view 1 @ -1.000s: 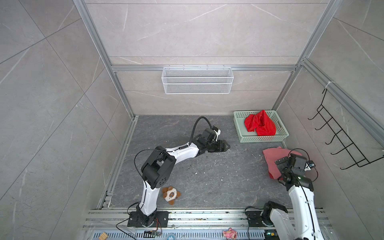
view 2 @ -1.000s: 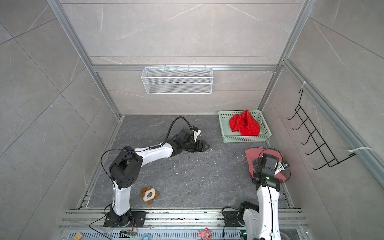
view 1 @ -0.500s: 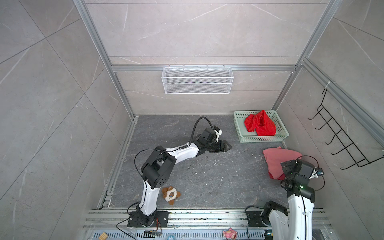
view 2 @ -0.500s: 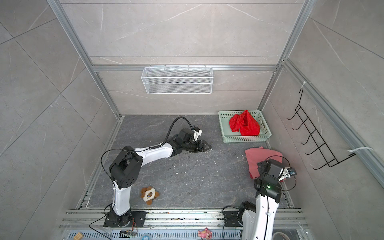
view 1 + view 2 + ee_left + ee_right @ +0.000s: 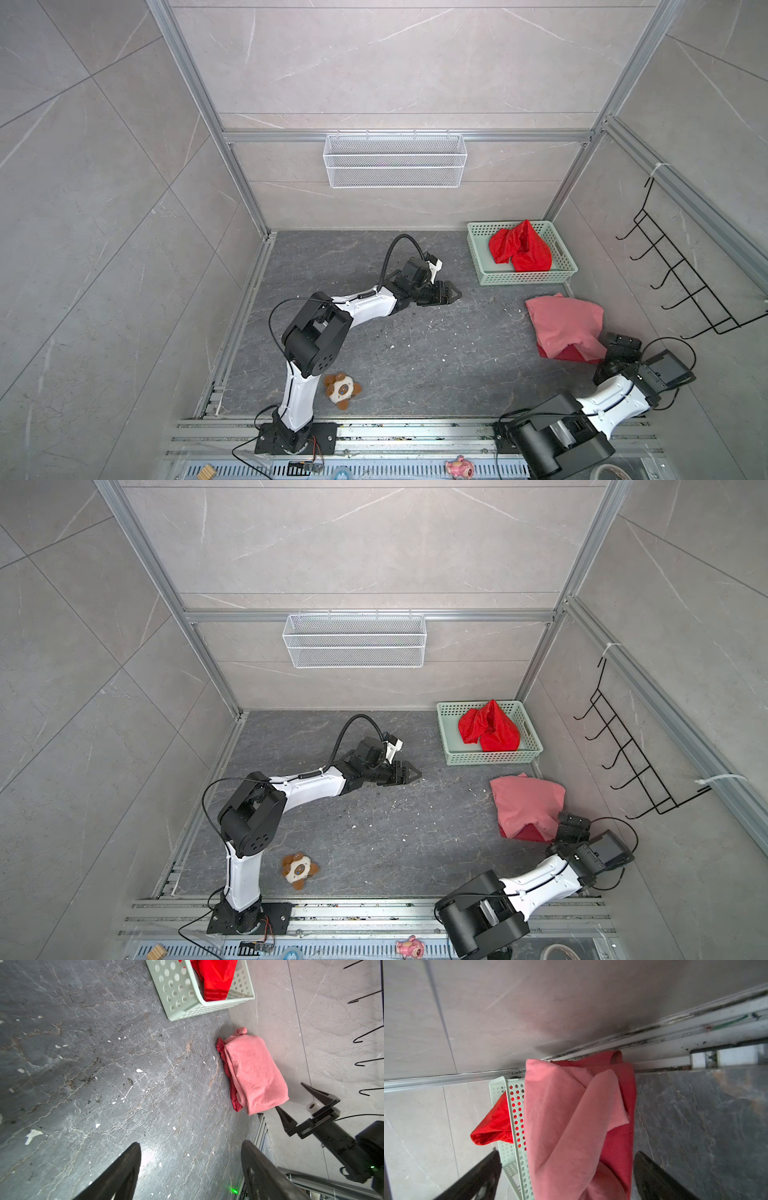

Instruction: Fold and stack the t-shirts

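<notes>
Right gripper: jaws spread wide, pinching nothing, tips just beside the near end of the pink shirt. From its wrist view the cloth sits straight ahead between the two fingers. The pink shirt is folded and lies on top of the dark red shirt, which peeks out underneath along one side. That's the stack, tight against the side wall. Left gripper: also spread, empty, low over bare floor, with the stack well ahead of it. The basket is ahead and off to one side, closer than the stack. The bright red shirt is bunched inside it and, as I judge it, not folded yet. Risks: if my right jaws shut here they likely bite both layers or just the loose top flap, so pulling away drags the fold open or slides the pile off square. Going for the basket shirt, my left fingers could hook the basket wall and tow it into the stack. The plush toy is far behind my left gripper, near its base, no issue.
</notes>
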`<state>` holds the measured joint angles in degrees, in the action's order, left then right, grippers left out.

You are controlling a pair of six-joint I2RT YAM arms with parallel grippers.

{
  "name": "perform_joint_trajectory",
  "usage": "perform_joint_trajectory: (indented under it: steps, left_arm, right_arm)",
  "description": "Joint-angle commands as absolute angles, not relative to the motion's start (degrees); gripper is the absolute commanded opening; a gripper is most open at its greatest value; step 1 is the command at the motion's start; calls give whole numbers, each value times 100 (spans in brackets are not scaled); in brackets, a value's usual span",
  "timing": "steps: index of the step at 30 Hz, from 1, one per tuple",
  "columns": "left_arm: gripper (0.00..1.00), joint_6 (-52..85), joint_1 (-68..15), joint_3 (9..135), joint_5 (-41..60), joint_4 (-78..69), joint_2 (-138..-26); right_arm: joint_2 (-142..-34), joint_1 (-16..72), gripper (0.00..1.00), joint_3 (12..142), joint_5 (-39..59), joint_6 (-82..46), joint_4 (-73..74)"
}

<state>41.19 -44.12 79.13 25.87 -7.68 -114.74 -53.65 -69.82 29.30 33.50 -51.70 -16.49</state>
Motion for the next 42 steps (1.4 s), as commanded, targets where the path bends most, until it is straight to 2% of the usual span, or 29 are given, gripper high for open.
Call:
perform_joint_trajectory:
  steps: [1, 12, 19, 20, 22, 24, 27, 32, 36, 42]
  left_arm:
    - [78, 4228, -4344, 8000, 2736, -1000, -11597]
    - [78, 4303, -4342, 8197, 2724, -908, -11716]
    - [78, 4324, -4346, 8273, 2637, -843, -11753]
    - [78, 4341, -4347, 8285, 2637, -831, -11773]
    - [78, 4348, -4349, 8311, 2641, -824, -11789]
    - [78, 4353, -4344, 8317, 2644, -804, -11799]
    - [78, 4350, -4350, 8317, 2633, -799, -11795]
    - [78, 4363, -4351, 8323, 2630, -813, -11825]
    - [78, 4403, -4355, 8317, 2688, -851, -11869]
    - [78, 4438, -4351, 8245, 2774, -948, -11859]
  right_arm:
    - [-5686, -7205, 98, 2771, 4324, -5226, -1182]
    - [-6906, -7292, 95, 2445, 4592, -5709, 693]
    - [-7702, -7295, 78, 2415, 4840, -6037, 1623]
    - [-7722, -7299, 74, 2410, 4849, -6039, 1634]
    - [-7733, -7295, 59, 2437, 4870, -6034, 1652]
    - [-7731, -7295, 38, 2499, 4898, -6001, 1606]
    - [-7677, -7295, 20, 2572, 4951, -5947, 1583]
    - [-6929, -7294, 14, 2765, 4609, -5237, 966]
    - [-6003, -7051, 14, 3135, 3886, -4279, -87]
    - [-5535, -6826, 15, 3215, 3208, -3659, -238]
